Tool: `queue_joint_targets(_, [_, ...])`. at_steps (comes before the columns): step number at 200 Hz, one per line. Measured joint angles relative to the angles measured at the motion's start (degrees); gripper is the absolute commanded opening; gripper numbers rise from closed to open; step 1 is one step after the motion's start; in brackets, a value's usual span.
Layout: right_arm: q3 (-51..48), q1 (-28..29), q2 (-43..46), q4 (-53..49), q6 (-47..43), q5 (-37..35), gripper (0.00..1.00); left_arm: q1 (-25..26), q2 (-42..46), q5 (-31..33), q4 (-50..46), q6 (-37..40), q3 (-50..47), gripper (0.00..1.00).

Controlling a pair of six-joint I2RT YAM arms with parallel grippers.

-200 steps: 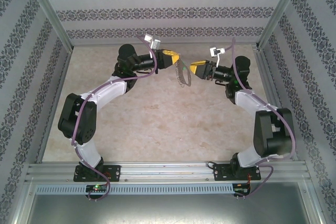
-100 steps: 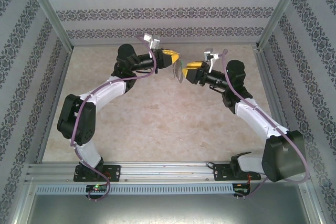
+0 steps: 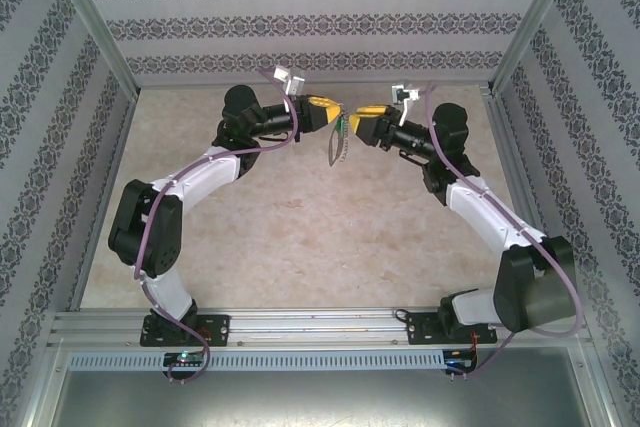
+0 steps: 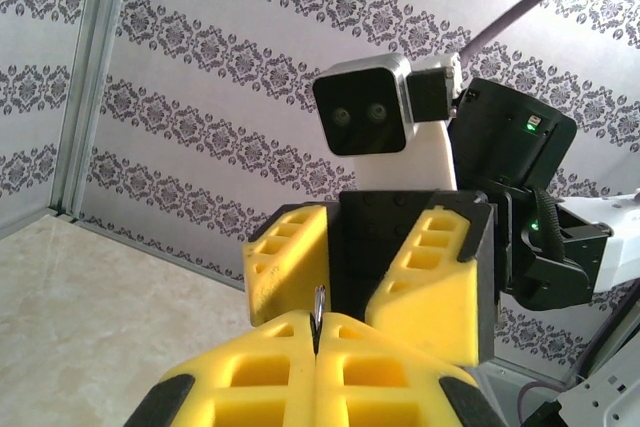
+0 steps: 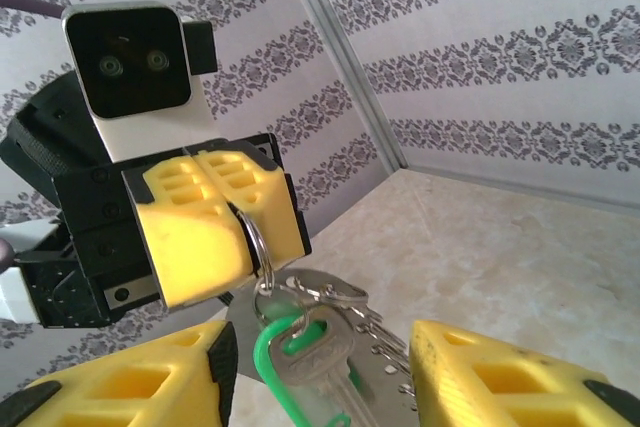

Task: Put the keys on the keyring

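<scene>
Worryingly, left fingers point(image 5: 190, 237) clamped the grey metal keyring point(image 5: 258, 237), right fingers point(image 5: 480, 367) parted around the green-headed silver key point(image 5: 310, 357); I judged a nudge could dislodge it.

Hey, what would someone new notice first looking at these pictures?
The left pincer, raised over the far middle of the table, is shut on the keyring. A green-headed key dangles beneath it, between the spread yellow fingers of the right pincer.

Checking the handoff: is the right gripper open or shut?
Open: the right gripper has its fingers apart either side of the key, which hangs from the keyring pinched in the shut left gripper.
</scene>
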State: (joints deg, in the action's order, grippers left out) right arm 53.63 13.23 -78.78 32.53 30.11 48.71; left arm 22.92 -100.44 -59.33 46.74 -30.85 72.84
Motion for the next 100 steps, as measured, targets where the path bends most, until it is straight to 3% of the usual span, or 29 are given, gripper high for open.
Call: queue_joint_targets(100, [2.0, 0.0, -3.5, 6.9, 5.6, 3.4, 0.42, 0.0, 0.0, -0.2, 0.0, 0.0, 0.0, 0.00])
